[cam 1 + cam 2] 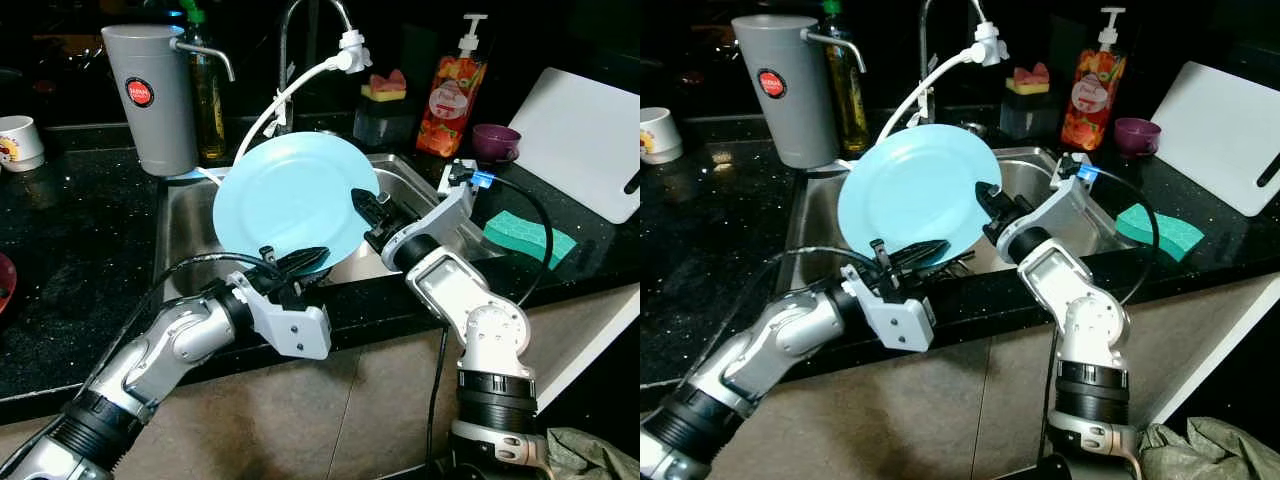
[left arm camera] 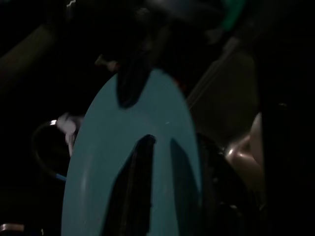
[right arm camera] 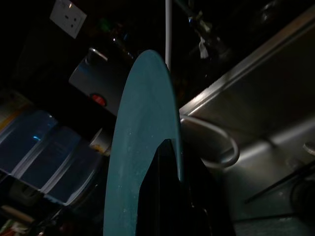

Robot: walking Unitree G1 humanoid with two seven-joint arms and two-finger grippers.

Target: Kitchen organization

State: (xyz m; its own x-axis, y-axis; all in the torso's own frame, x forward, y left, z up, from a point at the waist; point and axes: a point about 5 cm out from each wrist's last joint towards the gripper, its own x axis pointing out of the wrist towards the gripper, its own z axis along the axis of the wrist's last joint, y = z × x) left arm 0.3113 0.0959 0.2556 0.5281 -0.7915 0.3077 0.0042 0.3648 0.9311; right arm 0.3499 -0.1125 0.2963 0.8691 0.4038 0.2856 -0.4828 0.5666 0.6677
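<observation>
Black speckled counter runs around a stainless sink (image 1: 185,225), and both arms reach over its front edge. Left gripper (image 1: 300,263) is open around the lower rim of a light-blue plate (image 1: 290,200), one black finger on each side, as the left wrist view confirms. Right gripper (image 1: 372,210) is clamped on the plate's right-hand rim, one finger (image 3: 160,191) lying along the face. The plate is held up on edge above the sink basin, tilted back toward the faucet (image 1: 295,40), clear of the sink floor and touching nothing outside the two grippers. A white hose (image 1: 290,95) passes behind its upper edge. Outward: a grey jug (image 1: 152,95) and a dark bottle (image 1: 207,90) at the sink's back left corner, a soap dispenser (image 1: 450,95) and a purple cup (image 1: 495,142) at the back right, a green sponge (image 1: 528,235) and a white cutting board (image 1: 585,140) on the counter to the right. Judgement: both grippers are equally near, but only the right one is clamped on the plate, whose face spans the gap between them.
</observation>
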